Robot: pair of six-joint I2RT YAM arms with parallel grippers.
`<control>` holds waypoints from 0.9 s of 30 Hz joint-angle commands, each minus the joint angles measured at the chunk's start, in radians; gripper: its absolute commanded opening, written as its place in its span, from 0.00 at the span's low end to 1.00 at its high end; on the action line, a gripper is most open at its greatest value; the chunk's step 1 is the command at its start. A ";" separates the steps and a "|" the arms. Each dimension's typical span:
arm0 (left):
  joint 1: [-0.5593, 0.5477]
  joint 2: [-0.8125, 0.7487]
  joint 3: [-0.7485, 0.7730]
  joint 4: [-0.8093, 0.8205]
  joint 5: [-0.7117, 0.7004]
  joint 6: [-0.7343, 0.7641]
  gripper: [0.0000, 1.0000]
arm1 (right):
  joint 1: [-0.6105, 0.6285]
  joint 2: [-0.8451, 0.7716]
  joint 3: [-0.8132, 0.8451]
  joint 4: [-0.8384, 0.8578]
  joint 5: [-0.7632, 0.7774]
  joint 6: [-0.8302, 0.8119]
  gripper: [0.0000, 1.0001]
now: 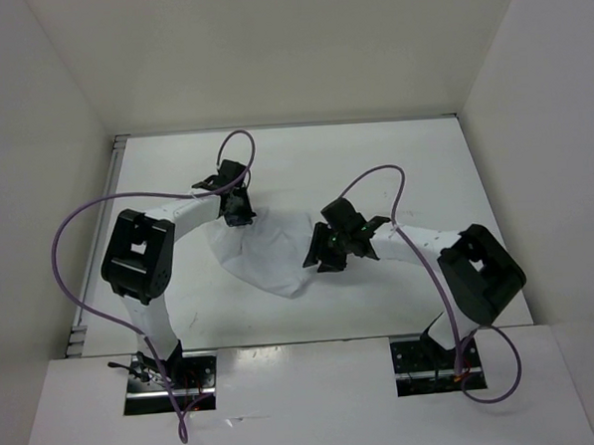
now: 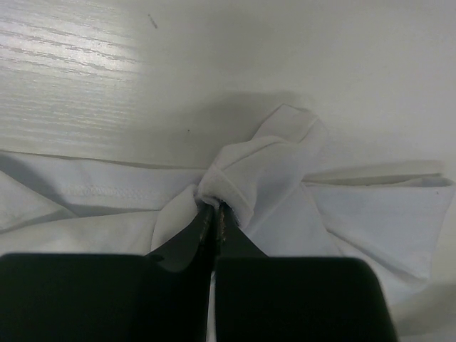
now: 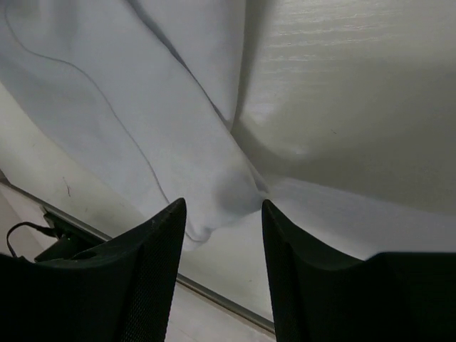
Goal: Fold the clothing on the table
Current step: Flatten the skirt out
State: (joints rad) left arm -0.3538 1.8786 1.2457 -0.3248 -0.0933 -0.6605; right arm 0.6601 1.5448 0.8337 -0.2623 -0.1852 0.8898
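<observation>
While it lies crumpled near the middle of the table (image 1: 424, 166), the clothing (image 1: 274, 254) forms a white, wrinkled patch between the two grippers. Its far left edge is gathered into a small knot of folds, and the left gripper (image 1: 240, 214) has its jaws pressed together on that bunch. The left wrist view shows the dark fingertips (image 2: 206, 222) meeting with fabric squeezed between them and a stitched hem (image 2: 107, 191) running off to the side. At the cloth's right edge the right gripper (image 1: 321, 255) stands with its jaws apart, a raised ridge of fabric between the two fingers (image 3: 153, 271). I cannot tell whether either finger touches it. Beyond the cloth, bare white tabletop runs to a thin metal rim (image 3: 214, 293). Purple cables (image 1: 65, 255) loop from both arms.
</observation>
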 commanded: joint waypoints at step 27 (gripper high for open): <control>0.007 -0.133 -0.116 -0.028 -0.010 -0.013 0.00 | 0.182 0.132 -0.009 0.077 0.211 0.186 0.18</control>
State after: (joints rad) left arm -0.3538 1.8069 1.1629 -0.3317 -0.1001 -0.6621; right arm 0.8158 1.6520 0.7990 -0.1482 -0.1181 1.0653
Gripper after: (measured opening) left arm 0.010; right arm 0.314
